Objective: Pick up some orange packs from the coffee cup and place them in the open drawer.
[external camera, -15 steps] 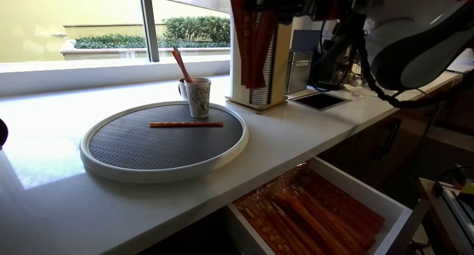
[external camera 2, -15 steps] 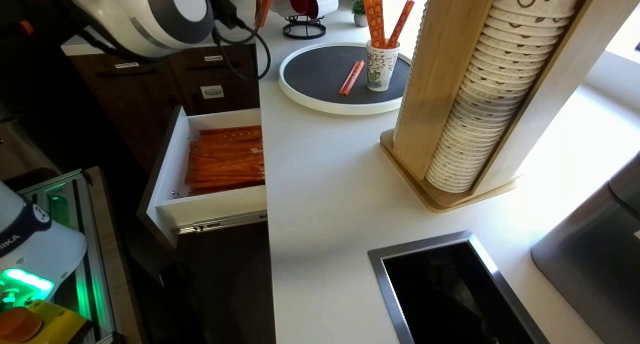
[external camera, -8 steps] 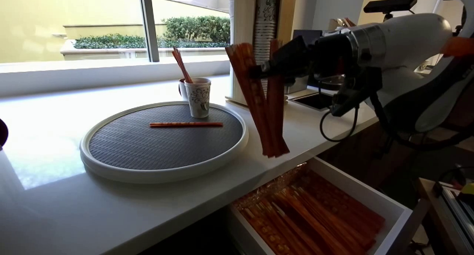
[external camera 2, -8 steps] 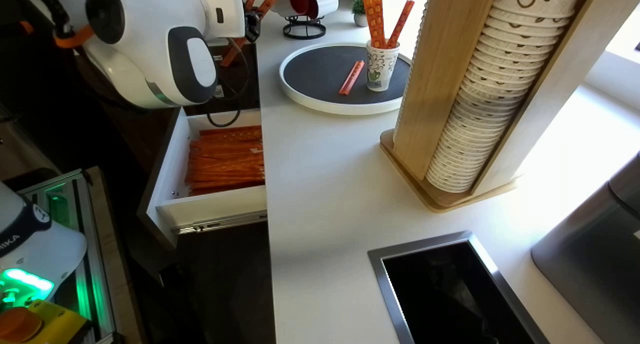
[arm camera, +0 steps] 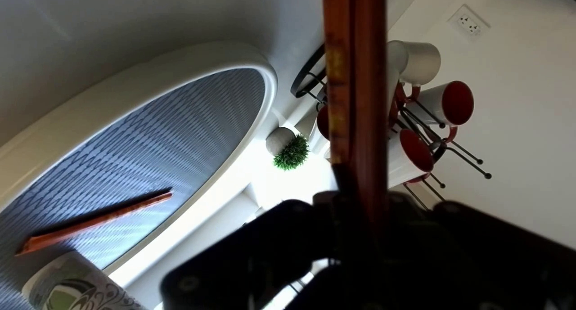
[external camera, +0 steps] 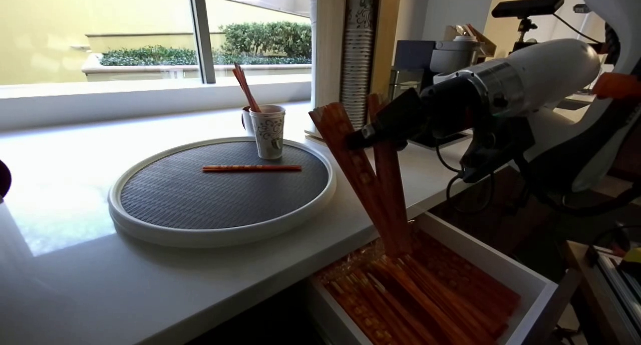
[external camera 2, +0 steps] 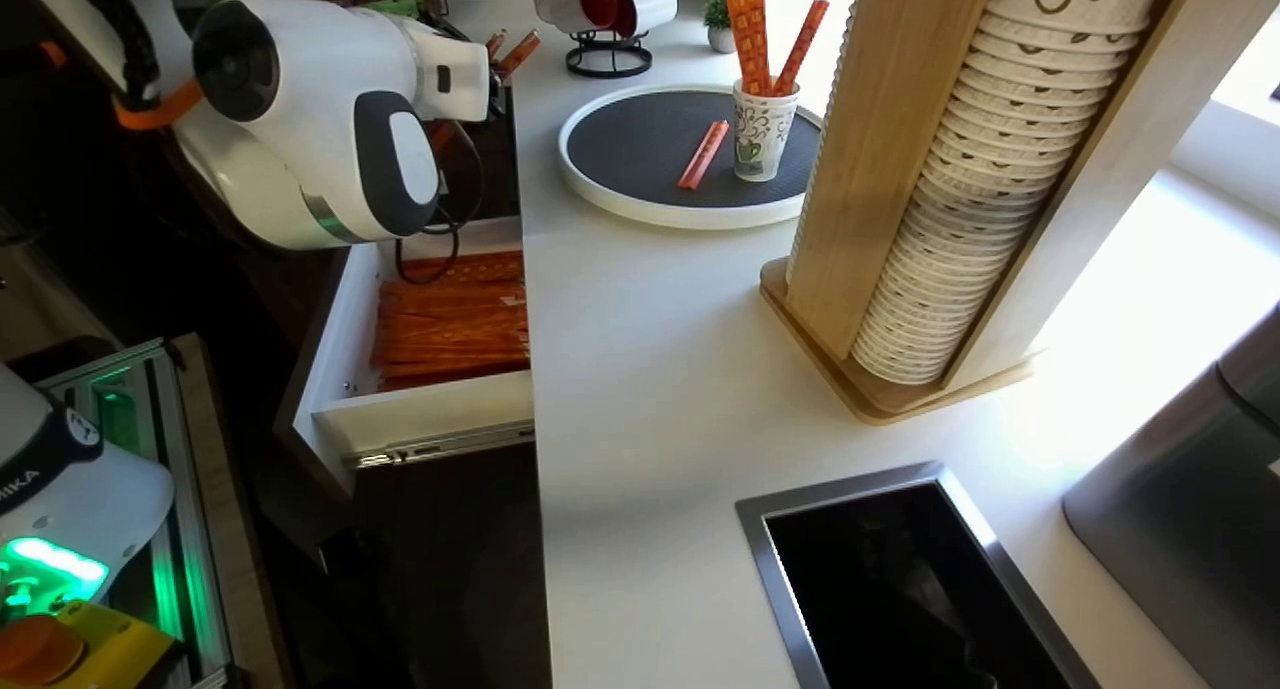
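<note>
My gripper is shut on a bundle of orange packs. The bundle splays into two groups and leans, its lower ends over the open drawer; I cannot tell if they touch the packs inside. In the wrist view the held packs stand between the fingertips of the gripper. The drawer holds rows of orange packs. The coffee cup stands upright with several packs in it. A loose pack lies in front of the cup.
The round tray carries the cup. The counter edge runs between tray and drawer. A tall wooden cup stand is behind. A mug rack and small plant stand beyond the tray. A framed opening is in the counter.
The arm has come down from high above the counter. The held packs have lowered, and their bottom ends have moved over the drawer. Cup, tray, loose pack and drawer have not moved.
</note>
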Action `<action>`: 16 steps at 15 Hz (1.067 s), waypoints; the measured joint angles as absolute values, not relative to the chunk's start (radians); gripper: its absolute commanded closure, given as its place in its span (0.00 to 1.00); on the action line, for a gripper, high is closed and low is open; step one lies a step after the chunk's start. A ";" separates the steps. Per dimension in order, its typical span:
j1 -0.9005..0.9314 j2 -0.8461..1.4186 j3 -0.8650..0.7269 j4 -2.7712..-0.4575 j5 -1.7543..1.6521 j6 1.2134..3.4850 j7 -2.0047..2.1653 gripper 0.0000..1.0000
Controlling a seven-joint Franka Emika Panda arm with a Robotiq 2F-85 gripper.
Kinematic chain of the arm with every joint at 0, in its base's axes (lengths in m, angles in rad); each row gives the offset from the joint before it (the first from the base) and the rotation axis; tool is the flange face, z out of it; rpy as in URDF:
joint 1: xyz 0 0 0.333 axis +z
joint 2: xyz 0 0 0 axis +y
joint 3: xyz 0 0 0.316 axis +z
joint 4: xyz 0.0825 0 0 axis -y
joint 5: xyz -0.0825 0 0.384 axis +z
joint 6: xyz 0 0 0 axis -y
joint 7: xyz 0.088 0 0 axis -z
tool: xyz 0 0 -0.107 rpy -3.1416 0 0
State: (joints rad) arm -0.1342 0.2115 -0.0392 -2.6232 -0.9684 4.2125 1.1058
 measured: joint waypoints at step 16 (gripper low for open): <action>-0.209 0.374 -0.056 -2.652 -1.147 4.196 1.090 0.98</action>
State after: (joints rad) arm -0.2085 0.3736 -0.0564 -2.6517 -1.1466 4.1963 1.0903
